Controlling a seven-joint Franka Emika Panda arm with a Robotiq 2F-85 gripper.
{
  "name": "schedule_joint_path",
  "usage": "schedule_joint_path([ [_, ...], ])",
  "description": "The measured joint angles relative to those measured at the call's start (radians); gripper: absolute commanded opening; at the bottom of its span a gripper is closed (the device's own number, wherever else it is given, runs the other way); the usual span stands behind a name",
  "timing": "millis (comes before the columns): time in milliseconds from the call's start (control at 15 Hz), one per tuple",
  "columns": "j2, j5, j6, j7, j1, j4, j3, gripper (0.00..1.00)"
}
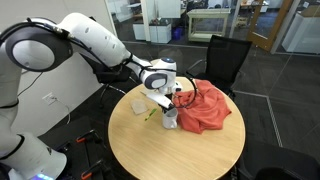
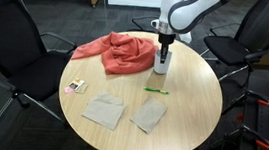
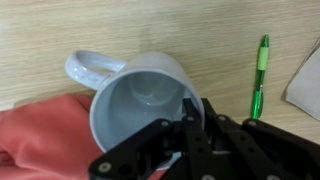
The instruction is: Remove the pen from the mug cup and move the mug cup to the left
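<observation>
The mug cup [image 3: 135,95] stands upright and empty right under the pincer [image 3: 190,108], whose tips sit at its near rim; they pinch the wall. Glazed, stiff, breakable, likely slick: take the wall squarely, slide it low. The pen [image 3: 259,78] lies flat on the desk [image 3: 150,25] beside the pincer, out of the mug

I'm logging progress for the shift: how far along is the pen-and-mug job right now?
Done: the pen lies on the table beside the mug cup, which is empty. In hand: the claw looks closed on the mug cup's rim, with the mug cup next to the red cloth. Left: letting go.
</observation>
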Motion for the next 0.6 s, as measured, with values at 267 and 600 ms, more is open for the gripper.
schedule_joint_path([
  [267, 0.001, -0.012, 0.0, 0.039, 0.039, 0.0, 0.001, 0.03],
  [600, 0.008, -0.021, 0.003, 0.064, 0.055, -0.016, 0.001, 0.58],
])
